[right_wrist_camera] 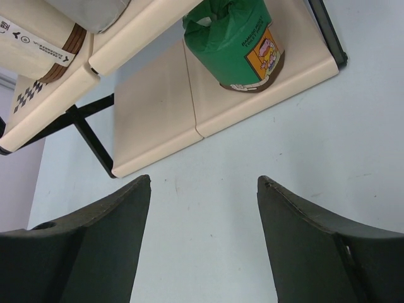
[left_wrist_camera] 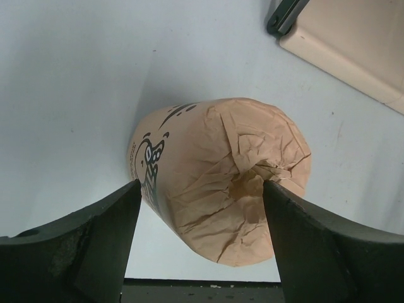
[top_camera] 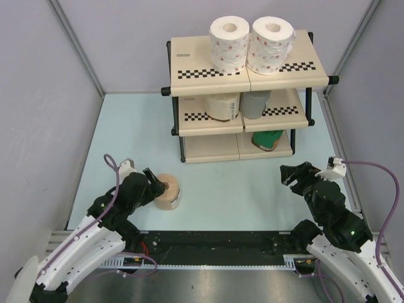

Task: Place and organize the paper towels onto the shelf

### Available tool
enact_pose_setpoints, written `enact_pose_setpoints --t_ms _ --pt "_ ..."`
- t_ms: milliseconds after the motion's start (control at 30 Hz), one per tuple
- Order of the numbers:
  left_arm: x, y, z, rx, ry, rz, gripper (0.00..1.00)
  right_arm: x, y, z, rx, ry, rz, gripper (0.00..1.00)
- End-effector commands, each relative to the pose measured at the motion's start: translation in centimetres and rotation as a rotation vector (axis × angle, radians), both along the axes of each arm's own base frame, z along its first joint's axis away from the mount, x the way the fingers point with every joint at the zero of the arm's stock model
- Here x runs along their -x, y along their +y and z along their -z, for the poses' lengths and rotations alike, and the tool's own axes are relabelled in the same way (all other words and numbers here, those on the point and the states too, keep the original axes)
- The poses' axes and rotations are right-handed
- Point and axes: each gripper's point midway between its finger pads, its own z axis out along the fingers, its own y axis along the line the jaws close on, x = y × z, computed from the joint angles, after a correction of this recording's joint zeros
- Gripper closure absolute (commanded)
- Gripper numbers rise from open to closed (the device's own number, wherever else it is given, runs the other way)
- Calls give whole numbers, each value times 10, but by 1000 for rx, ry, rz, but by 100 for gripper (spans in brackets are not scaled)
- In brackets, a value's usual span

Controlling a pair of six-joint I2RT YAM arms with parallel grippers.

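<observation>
A tan-brown paper towel roll (top_camera: pixel 168 193) stands on the table in front of the left arm. My left gripper (top_camera: pixel 156 183) straddles it; in the left wrist view the roll (left_wrist_camera: pixel 221 189) fills the gap, one finger against its printed side and the other at its crumpled centre hole. The shelf (top_camera: pixel 208 82) at the back holds two white dotted rolls (top_camera: pixel 228 41) (top_camera: pixel 271 43) on top, a cream roll (top_camera: pixel 222 106) and a grey roll (top_camera: pixel 254 104) on the middle tier, and a green roll (top_camera: pixel 268 139) on the bottom. My right gripper (top_camera: pixel 291 175) hangs open and empty over the table.
The right wrist view shows the green roll (right_wrist_camera: pixel 233 41) on the shelf's bottom panel (right_wrist_camera: pixel 158 107), whose left half is bare. Grey walls enclose the pale table on three sides. A black rail runs along the near edge between the arm bases.
</observation>
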Motion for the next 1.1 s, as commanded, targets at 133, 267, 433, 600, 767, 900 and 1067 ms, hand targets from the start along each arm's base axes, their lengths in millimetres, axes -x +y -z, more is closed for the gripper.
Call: enact_pose_setpoints --t_ms 133,267,433,600,767,900,1067 --pt "-2 -3 14 5 9 2 21 2 -5 -4 -23 -15 23 27" --pt "-3 -6 19 13 13 6 30 2 -5 -2 -25 -11 25 27" --pt "-7 -13 22 22 13 28 42 2 -5 -2 -29 -13 25 27" --pt "-13 -30 27 57 -2 91 59 2 -4 -2 -32 -13 23 27" --pt "-22 -57 6 198 -86 152 62 3 -5 -2 -34 -13 22 27" --pt "-36 -72 -34 306 -233 176 63 3 -4 -1 -36 -7 22 27" --pt "-60 -88 -77 365 -370 193 66 3 -2 2 -45 0 21 27"
